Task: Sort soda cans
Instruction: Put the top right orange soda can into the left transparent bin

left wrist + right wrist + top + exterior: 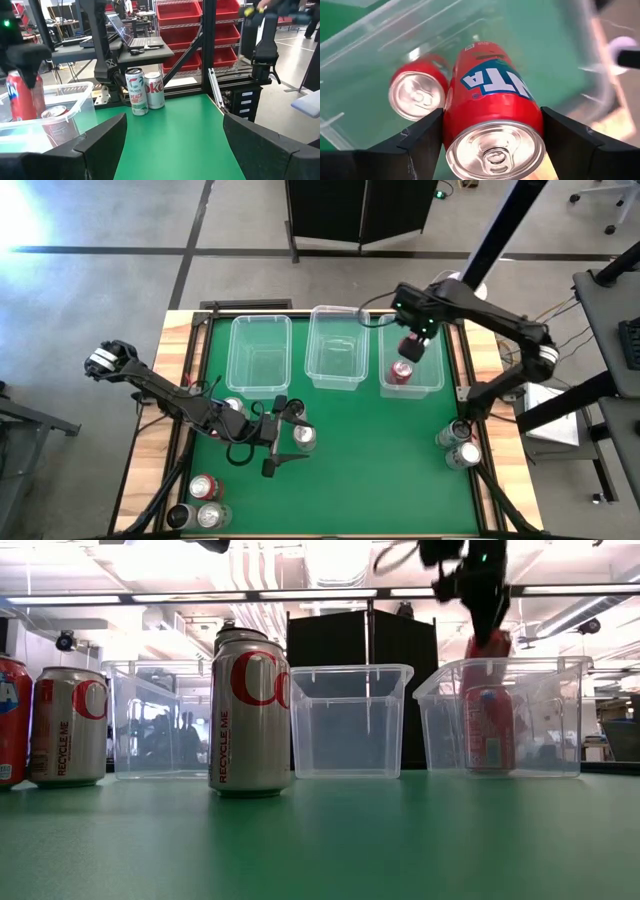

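Our right gripper clamps a red can above the rightmost clear bin, where another red can stands. Our left gripper waits spread wide low over the mat near a silver can

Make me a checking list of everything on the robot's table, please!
Surface: green table, wooden edges.
Job's things: one red can stands in the right bin; another red can is held above it; silver can mid-table; two cans near the right edge; more at the left front corner.
Clutter: nothing seen.
Grippers: right gripper shut on the held can; left gripper open beside the silver can.
Cables: along the left arm.
Surroundings: red shelf bins, a desk with a laptop.
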